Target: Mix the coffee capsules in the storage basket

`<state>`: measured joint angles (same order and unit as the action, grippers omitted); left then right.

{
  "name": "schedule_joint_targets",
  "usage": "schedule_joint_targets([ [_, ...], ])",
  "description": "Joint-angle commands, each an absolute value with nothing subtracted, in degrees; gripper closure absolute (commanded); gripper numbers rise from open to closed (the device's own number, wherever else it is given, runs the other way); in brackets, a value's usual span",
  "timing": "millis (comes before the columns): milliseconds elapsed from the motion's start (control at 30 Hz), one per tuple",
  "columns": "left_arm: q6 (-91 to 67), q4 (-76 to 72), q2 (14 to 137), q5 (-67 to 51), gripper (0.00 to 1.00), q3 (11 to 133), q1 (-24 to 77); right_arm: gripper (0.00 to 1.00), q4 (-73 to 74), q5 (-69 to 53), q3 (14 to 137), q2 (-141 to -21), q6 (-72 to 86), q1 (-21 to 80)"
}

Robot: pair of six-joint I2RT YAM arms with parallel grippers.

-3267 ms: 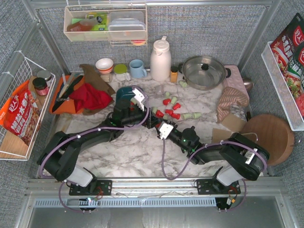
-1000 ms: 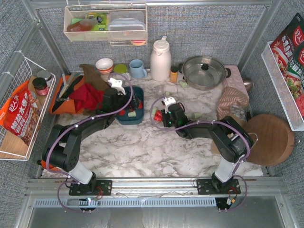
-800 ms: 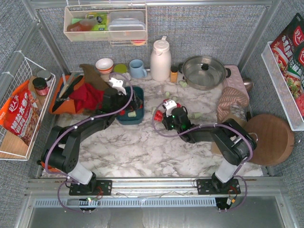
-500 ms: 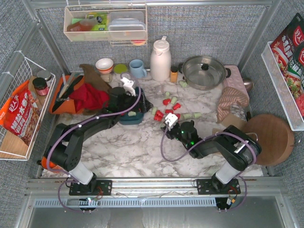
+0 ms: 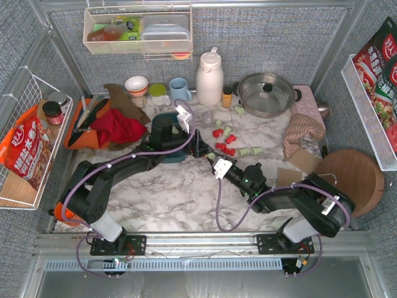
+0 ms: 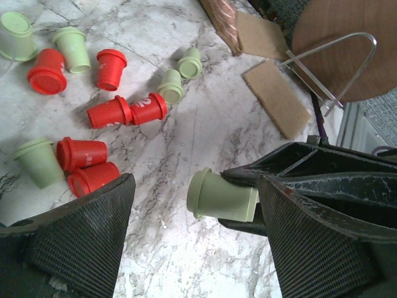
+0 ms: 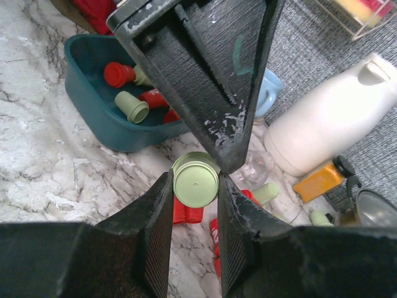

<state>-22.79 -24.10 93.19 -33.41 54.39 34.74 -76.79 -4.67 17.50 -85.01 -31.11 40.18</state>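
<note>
I see right gripper (image 7: 194, 184) pinching a mint-green tapered plastic capsule (image 7: 196, 178); left gripper (image 6: 195, 184) wide, empty. Teal plastic basket (image 7: 89, 113) mostly hidden overhead.

Table (image 5: 173, 186): marble-pattern top, smooth, slight sheen; storage basket (image 7: 93, 121): teal plastic, smooth, semi-gloss; green capsule (image 7: 195, 180) and red capsules (image 6: 108, 115): matt plastic; pot (image 5: 267, 93): polished metal; round board (image 5: 350, 180): wood, matt; flat scraps (image 6: 276, 99): brown cardboard; red cloth (image 5: 118, 130): soft, matt.
</note>
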Motion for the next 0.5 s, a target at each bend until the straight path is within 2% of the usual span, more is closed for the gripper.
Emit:
schedule_joint_targets([
  [0,-23.8,-27.9,93.5,-38.4,0.12,54.2,34.8,0.82,-79.5,-3.8,17.4,-83.8,-33.5,40.5],
  [467,-28.6,-38.9,95.2,-49.1,0.17,51.9,34.9,0.82,-78.6,-3.1,16.5,-81.8,-33.1,40.4],
])
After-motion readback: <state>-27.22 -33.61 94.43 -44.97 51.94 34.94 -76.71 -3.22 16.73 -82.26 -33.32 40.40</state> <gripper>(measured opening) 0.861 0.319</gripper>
